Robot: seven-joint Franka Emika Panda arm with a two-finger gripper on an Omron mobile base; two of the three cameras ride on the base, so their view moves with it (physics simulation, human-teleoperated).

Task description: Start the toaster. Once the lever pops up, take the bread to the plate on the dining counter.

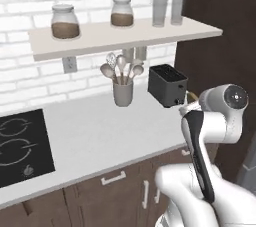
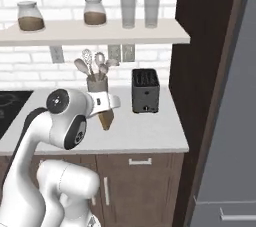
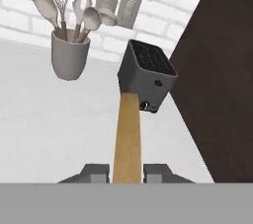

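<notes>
The dark grey toaster (image 1: pixel 167 85) (image 2: pixel 145 91) (image 3: pixel 146 77) stands at the right end of the pale worktop, against a dark cabinet side, and its top slots look empty. My gripper (image 3: pixel 126 171) (image 2: pixel 107 107) is shut on the bread (image 3: pixel 127 136) (image 2: pixel 105 119), a tan slice seen edge-on in the hand view, held between the fingertips and pointing toward the toaster. In the right base view the slice hangs above the worktop, in front and to the left of the toaster. The plate and the dining counter are out of view.
A grey utensil cup (image 1: pixel 122 92) (image 2: pixel 97 83) (image 3: pixel 70 59) stands left of the toaster. A shelf (image 1: pixel 125 36) above carries jars and glasses. A black cooktop (image 1: pixel 20 146) lies at the left. A tall dark cabinet (image 2: pixel 200 71) walls off the right.
</notes>
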